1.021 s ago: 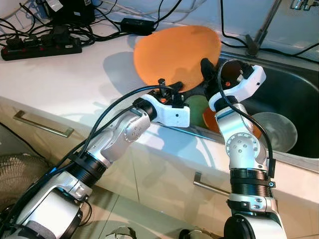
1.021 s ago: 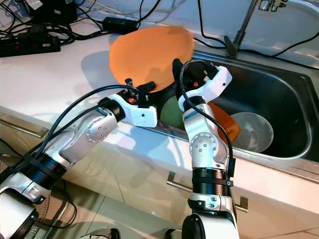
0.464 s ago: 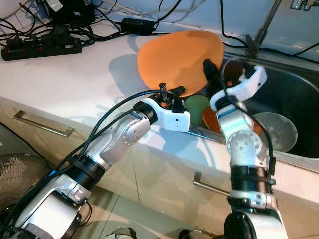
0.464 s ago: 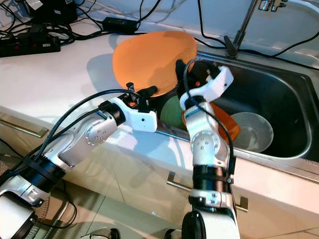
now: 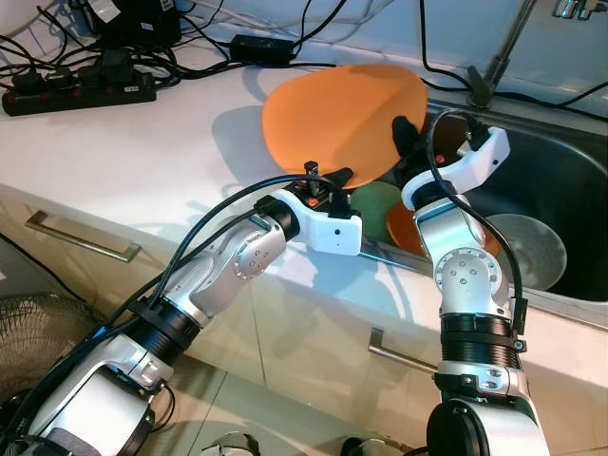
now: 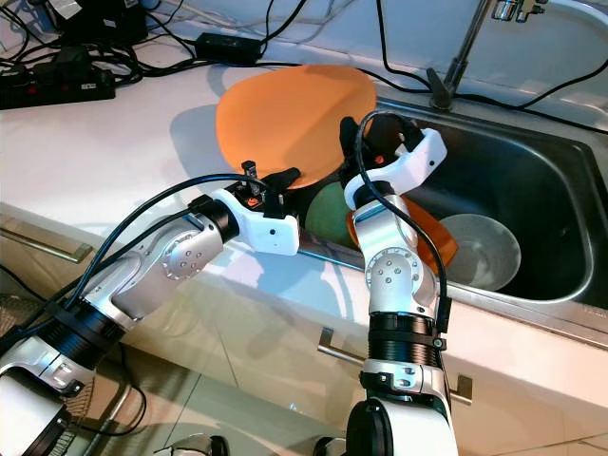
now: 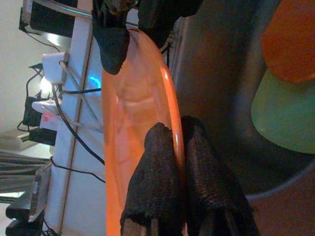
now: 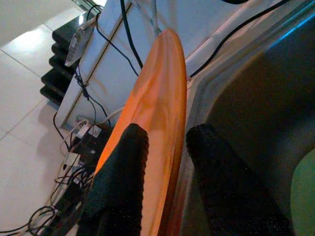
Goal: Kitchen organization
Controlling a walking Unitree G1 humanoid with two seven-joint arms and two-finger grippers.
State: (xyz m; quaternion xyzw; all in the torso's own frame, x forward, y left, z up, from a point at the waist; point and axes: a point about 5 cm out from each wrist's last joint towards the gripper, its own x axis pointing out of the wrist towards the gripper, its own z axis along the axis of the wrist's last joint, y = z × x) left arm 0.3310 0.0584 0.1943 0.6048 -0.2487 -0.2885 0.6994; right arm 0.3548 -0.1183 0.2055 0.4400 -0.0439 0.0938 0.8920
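Both grippers were on the big orange plate [image 5: 337, 119], which hung tilted above the white counter [image 5: 123, 152] right at the near-left corner of the sink [image 6: 532, 190]. The left gripper [image 7: 176, 147] had its two fingers pressed onto the plate's near rim, one on each face — the wrist view showed the edge pinched tight between them. The right gripper [image 8: 165, 157] straddled the rim on the sink side; one finger lay against the plate's face, while the other stood a little off it, so the grip looked loose rather than clamped.

Below the plate, inside the sink, a green plate [image 5: 377, 211] leaned just beside a smaller orange dish [image 6: 425, 237], and a grey bowl [image 6: 480, 249] sat further along the basin. The right arm's forearm stood in front of the orange dish and hid part of it.

Behind the plate ran a tangle of black cables — a power strip [image 5: 81, 92] and a black adapter [image 5: 261, 47] lay on the counter towards the wall. The tap [image 6: 454, 57] rose at the sink's back edge. Drawer handles [image 5: 81, 239] showed below the counter.
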